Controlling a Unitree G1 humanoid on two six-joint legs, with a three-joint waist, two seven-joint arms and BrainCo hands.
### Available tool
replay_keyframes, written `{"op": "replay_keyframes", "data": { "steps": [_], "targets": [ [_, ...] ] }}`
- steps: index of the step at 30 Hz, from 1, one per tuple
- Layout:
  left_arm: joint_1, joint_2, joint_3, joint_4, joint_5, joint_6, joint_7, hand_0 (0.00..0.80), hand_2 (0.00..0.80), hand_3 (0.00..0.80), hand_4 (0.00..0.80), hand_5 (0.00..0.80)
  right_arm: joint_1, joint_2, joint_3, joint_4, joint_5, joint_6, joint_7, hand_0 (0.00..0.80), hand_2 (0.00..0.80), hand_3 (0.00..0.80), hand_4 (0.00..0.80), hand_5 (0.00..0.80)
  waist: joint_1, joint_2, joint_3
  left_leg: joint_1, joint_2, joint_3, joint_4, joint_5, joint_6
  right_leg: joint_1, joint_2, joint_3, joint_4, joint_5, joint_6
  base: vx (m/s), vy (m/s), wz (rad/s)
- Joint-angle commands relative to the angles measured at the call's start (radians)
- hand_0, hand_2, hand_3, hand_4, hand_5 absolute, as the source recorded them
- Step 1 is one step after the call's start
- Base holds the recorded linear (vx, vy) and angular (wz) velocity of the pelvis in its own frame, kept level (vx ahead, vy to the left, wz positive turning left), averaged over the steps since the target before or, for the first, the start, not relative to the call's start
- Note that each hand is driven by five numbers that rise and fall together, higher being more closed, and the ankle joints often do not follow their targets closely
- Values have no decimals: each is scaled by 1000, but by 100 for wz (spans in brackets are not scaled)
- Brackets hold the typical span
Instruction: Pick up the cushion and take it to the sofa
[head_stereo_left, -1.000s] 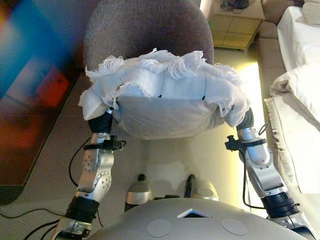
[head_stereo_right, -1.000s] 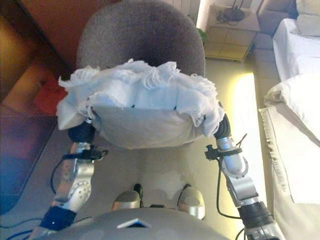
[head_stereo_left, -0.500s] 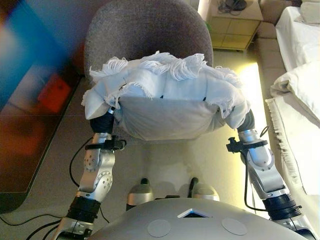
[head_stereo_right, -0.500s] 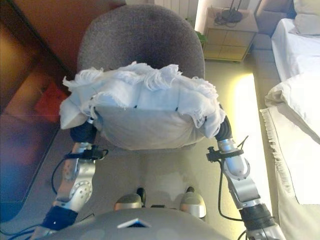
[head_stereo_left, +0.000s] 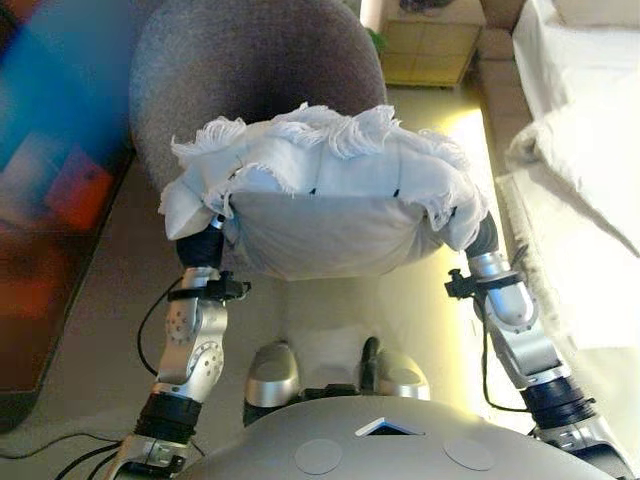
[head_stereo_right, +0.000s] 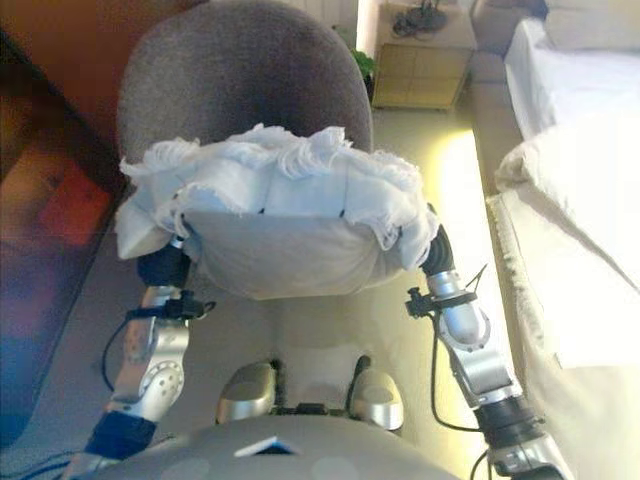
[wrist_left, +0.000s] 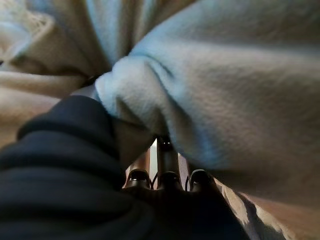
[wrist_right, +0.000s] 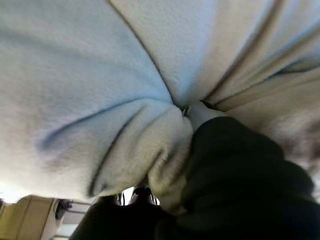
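Observation:
A white cushion (head_stereo_left: 320, 200) with a fringed edge is held up off the floor between my two arms, in front of a grey armchair. My left hand (head_stereo_left: 200, 245) is at its left end and my right hand (head_stereo_left: 482, 238) at its right end; both are buried under the cloth. In the left wrist view the dark cover (wrist_left: 75, 165) presses into the cushion (wrist_left: 225, 90). In the right wrist view the cover (wrist_right: 235, 170) does the same with the cushion (wrist_right: 75, 75).
The round grey armchair (head_stereo_left: 250, 60) stands right behind the cushion. A wooden nightstand (head_stereo_left: 425, 45) is at the back right. White bedding (head_stereo_left: 580, 150) fills the right side. A dark glossy panel (head_stereo_left: 50, 200) lies along the left. Pale floor runs between the chair and the bedding.
The whole picture has shifted left, so the camera has turned to the right. The cushion stays held between both arms in the same way.

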Motion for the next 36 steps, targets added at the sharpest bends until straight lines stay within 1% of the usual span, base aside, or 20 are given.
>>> {"op": "replay_keyframes", "data": {
  "steps": [1, 4, 9, 11, 13, 15, 16, 17, 18, 21, 23, 24, 25, 26, 27, 29, 31, 33, 35, 36],
  "targets": [
    [-72, -44, -16, -101, 19, -74, 0, 800, 800, 800, 800, 800, -87, 25, 51, -147, 8, -82, 32, 800, 800, 800, 800, 800, 40, -2, -46, -173, -28, -9, -140, 247, -7, 317, 66, -6, -404, 122, 42, 358, 79, -40],
    [-37, -56, -22, -104, 24, -85, 3, 800, 800, 800, 800, 800, -53, 19, 49, -154, 20, -78, 58, 800, 800, 800, 800, 800, 63, 2, -56, -196, -12, -39, -197, 295, -23, 352, 62, 16, -389, 80, 41, 379, 93, -22],
    [5, -56, -2, -123, 9, -86, -10, 800, 800, 800, 800, 800, -19, 2, 23, -174, 47, -72, 91, 800, 800, 800, 800, 800, 76, 9, -62, -211, 54, -32, -211, 318, -42, 384, 43, 26, -331, -6, 49, 402, 137, -4],
    [-10, -49, 0, -113, 6, -90, -17, 800, 800, 800, 800, 800, -25, -2, 15, -168, 57, -75, 92, 800, 800, 800, 800, 800, 71, -5, -67, -204, 63, 22, -197, 227, -16, 381, 4, 2, -295, -22, 68, 429, 213, -13],
    [-32, -39, -2, -106, -8, -73, -23, 800, 800, 800, 800, 800, -23, -3, -1, -166, 67, -66, 80, 800, 800, 800, 800, 800, 72, -21, -76, -222, 60, 45, -144, 186, 9, 391, -29, -8, -257, -26, 86, 432, 216, -42],
    [-42, -33, -1, -96, -15, -71, -48, 800, 800, 800, 800, 800, -16, 2, -13, -167, 68, -60, 66, 800, 800, 800, 800, 800, 78, -45, -85, -240, 37, 52, -96, 152, 36, 396, -58, -16, -227, 14, 111, 370, 187, -11],
    [-51, -30, -6, -99, -7, -71, -74, 800, 800, 800, 800, 800, -6, 12, -21, -172, 59, -59, 46, 800, 800, 800, 800, 800, 86, -66, -98, -249, 14, 61, -72, 119, 74, 397, -90, -19, -152, 94, 147, 330, 192, 33],
    [-52, -28, -8, -102, 0, -72, -81, 800, 800, 800, 800, 800, 0, 19, -24, -172, 54, -61, 39, 800, 800, 800, 800, 800, 89, -78, -104, -251, -3, 64, -67, 102, 91, 390, -105, -18, -119, 131, 163, 410, 232, 41],
    [-50, -25, -14, -109, 18, -73, -84, 800, 800, 800, 800, 800, 9, 30, -30, -175, 49, -62, 30, 800, 800, 800, 800, 800, 93, -94, -113, -237, -34, 49, -77, 90, 111, 373, -123, -9, -54, 225, 185, 400, 209, 43],
    [-66, -14, -23, -119, 57, -63, -51, 800, 800, 800, 800, 800, 21, 58, -20, -195, 26, -58, 14, 800, 800, 800, 800, 800, 91, -84, -130, -179, -79, 22, -86, 49, 146, 277, -156, -2, 205, 358, 201, 495, 233, 34],
    [-81, -15, -19, -117, 68, -52, -33, 800, 800, 800, 800, 800, 6, 70, 5, -188, 3, -53, -7, 800, 800, 800, 800, 800, 71, -55, -128, -128, -87, -6, -101, 29, 156, 150, -117, 22, 280, 374, 186, 322, 155, 15],
    [-85, -15, -19, -116, 66, -48, -30, 800, 800, 800, 800, 800, 3, 72, 11, -185, -1, -51, -14, 800, 800, 800, 800, 800, 65, -50, -126, -116, -90, -16, -105, 25, 156, 121, -99, 26, 278, 368, 181, 335, 102, 28],
    [-98, -6, -15, -112, 48, -38, -41, 800, 800, 800, 800, 800, 3, 72, 22, -182, -11, -52, -43, 800, 800, 800, 800, 800, 38, -57, -108, -82, -122, -54, -116, 24, 157, 69, -58, 19, 238, 300, 163, 398, 79, 29],
    [-111, -2, -13, -105, 34, -27, -58, 800, 800, 800, 800, 800, 0, 66, 27, -181, -15, -50, -67, 800, 800, 800, 800, 800, 18, -49, -99, -56, -133, -83, -123, 19, 155, 22, -20, -1, 175, 276, 149, 446, 62, 36],
    [-120, 0, -13, -100, 26, -18, -67, 800, 800, 800, 800, 800, 1, 62, 26, -178, -18, -51, -77, 800, 800, 800, 800, 800, 4, -44, -94, -32, -140, -105, -129, 12, 153, -17, -11, -12, 126, 271, 140, 380, 17, 54],
    [-131, -1, -23, -92, 28, -19, -66, 800, 800, 800, 800, 800, 1, 57, 29, -159, -19, -71, -80, 800, 800, 800, 800, 800, -35, -52, -74, 41, -160, -144, -155, -14, 143, -81, -43, -38, -8, 299, 136, 384, -47, 75],
    [-126, -2, -40, -88, 31, -37, -55, 800, 800, 800, 800, 800, 4, 54, 28, -145, -21, -83, -74, 800, 800, 800, 800, 800, -73, -71, -58, 99, -181, -159, -168, -53, 137, -121, -60, -37, -152, 367, 153, 451, -80, 55],
    [-108, -7, -55, -98, 29, -41, -48, 800, 800, 800, 800, 800, 1, 52, 22, -140, -17, -71, -74, 800, 800, 800, 800, 800, -101, -80, -53, 160, -185, -174, -176, -97, 130, -154, -73, -28, -222, 432, 169, 439, -49, 15],
    [-92, -14, -64, -103, 38, -50, -55, 800, 800, 800, 800, 800, -5, 52, 14, -138, -7, -54, -64, 800, 800, 800, 800, 800, -113, -84, -60, 192, -180, -176, -173, -129, 130, -159, -71, -27, -239, 437, 166, 387, -25, 33],
    [-81, -15, -67, -110, 28, -36, -82, 800, 800, 800, 800, 800, 4, 45, -7, -139, 1, -39, -68, 800, 800, 800, 800, 800, -117, -85, -74, 198, -179, -185, -169, -134, 129, -133, -57, -14, -257, 406, 157, 365, -33, 83]
  ]
}}
